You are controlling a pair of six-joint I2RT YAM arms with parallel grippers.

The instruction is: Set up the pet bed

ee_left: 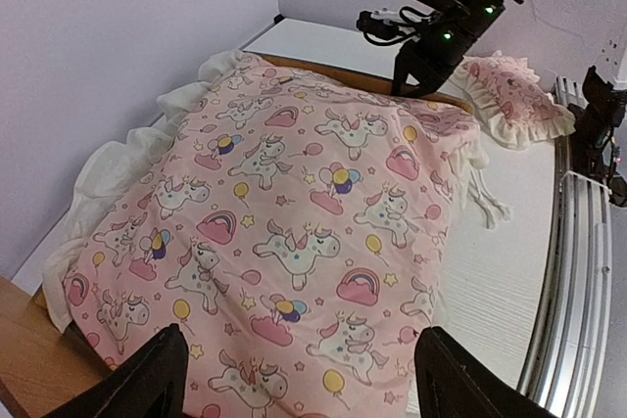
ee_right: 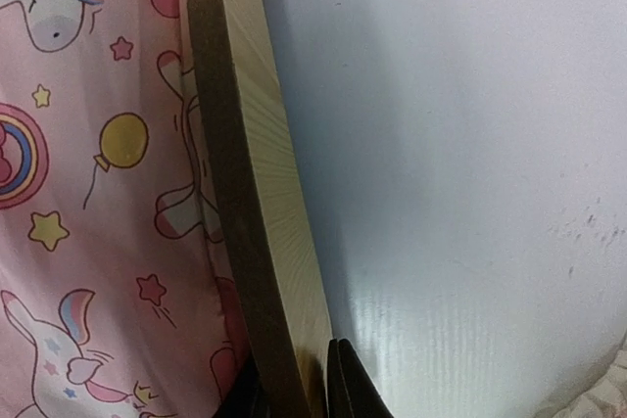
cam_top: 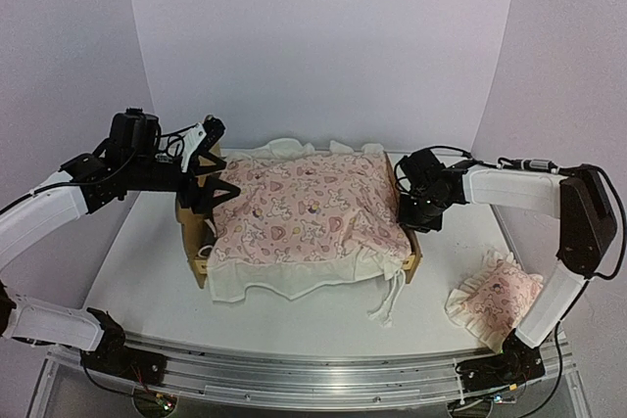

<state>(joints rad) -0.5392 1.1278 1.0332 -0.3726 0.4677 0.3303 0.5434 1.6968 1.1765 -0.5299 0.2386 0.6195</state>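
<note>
The pet bed (cam_top: 199, 263) stands mid-table, a light plywood frame almost wholly under the pink printed cover (cam_top: 304, 208), so its fabric base is hidden. My left gripper (cam_top: 203, 181) is at the bed's left end. In the left wrist view it (ee_left: 309, 389) is open wide, fingers (ee_left: 147, 379) spread over the cover (ee_left: 294, 222), with bare plywood (ee_left: 20, 359) at the corner. My right gripper (cam_top: 414, 214) is at the bed's right end. In the right wrist view it (ee_right: 294, 398) is shut on the plywood end board (ee_right: 265, 193), one finger each side, the cover (ee_right: 88, 193) inside.
A small pink ruffled pillow (cam_top: 495, 301) lies on the white table at the front right, near the right arm's base; it also shows in the left wrist view (ee_left: 509, 90). The cover's cream ruffle and ties (cam_top: 387, 301) hang over the bed's front. A metal rail (cam_top: 313, 369) runs along the near edge.
</note>
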